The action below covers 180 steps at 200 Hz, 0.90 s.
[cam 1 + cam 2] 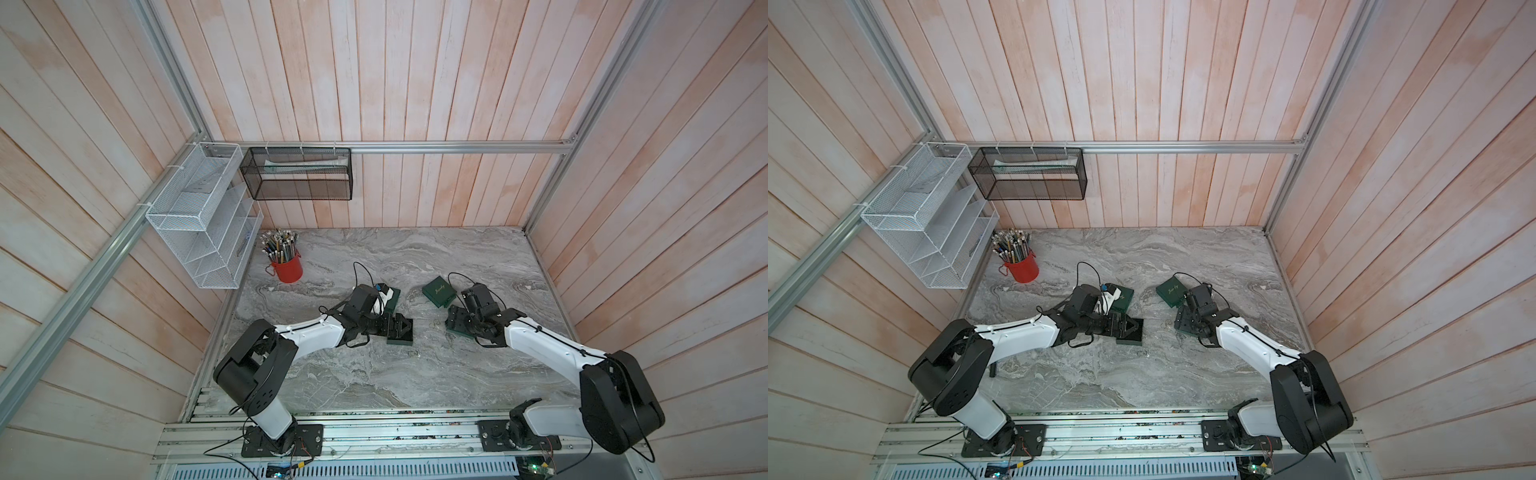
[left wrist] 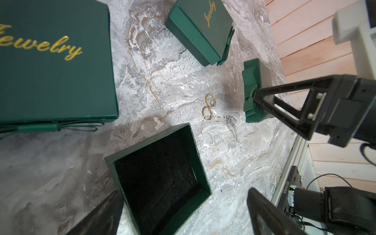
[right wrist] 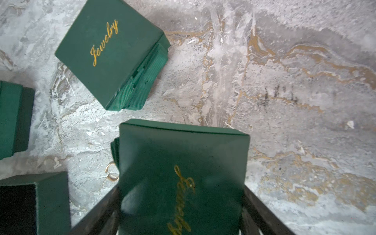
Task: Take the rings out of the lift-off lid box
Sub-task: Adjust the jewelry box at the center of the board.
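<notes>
The lift-off lid box is apart. Its green base (image 2: 162, 179), black inside and empty, lies on the marble under my left gripper (image 2: 185, 191), which is open, a finger on either side of the base. The lid (image 3: 183, 173), lettered "Jewelry", sits tilted between the fingers of my right gripper (image 3: 181, 187), which is shut on it. A small cluster of thin metal rings (image 2: 209, 107) lies on the table between base and lid; the lid partly hides the rings (image 3: 112, 173) in the right wrist view. In both top views the left gripper (image 1: 399, 328) (image 1: 1125, 328) and right gripper (image 1: 457, 322) (image 1: 1185, 322) face each other mid-table.
A closed green box (image 1: 439, 292) lies behind the right gripper and another green box (image 1: 392, 301) sits by the left wrist. A red cup of pencils (image 1: 286, 266) stands at the back left. Wire baskets (image 1: 203, 216) hang on the left wall.
</notes>
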### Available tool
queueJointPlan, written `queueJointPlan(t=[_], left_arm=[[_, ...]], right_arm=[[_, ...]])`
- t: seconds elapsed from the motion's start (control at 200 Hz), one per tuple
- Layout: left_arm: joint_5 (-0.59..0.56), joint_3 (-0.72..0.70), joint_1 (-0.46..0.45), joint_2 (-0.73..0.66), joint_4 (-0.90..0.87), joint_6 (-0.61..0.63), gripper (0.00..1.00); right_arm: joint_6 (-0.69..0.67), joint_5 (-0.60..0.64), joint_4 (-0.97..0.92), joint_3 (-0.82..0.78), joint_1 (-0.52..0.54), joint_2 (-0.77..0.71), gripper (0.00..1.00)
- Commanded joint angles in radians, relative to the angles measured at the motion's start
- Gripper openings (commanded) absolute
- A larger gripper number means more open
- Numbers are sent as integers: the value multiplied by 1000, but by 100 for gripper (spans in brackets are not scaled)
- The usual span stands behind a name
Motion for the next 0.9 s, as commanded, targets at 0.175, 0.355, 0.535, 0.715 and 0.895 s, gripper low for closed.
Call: queueJointPlan(t=[0.175,0.355,0.535,0.715,0.895], left_arm=[[-54,-57,95,-127,-16,-14,100],[-101,-114,154,-205,-32,-15,100],[-96,-152,168,-230,-21,-18,100],[-81,-193,169,-240,16,-31,100],[-75,-216,176,-263,25,-20,100]], right_arm=[[22,-29,-27,127,114,63,77],[55,-55,-30,219,183,144,77],[71,-64,-60,316,231,239,77],[101,-61,-84,376,276,306,77],[140,-28,-137,436,315,363,77]])
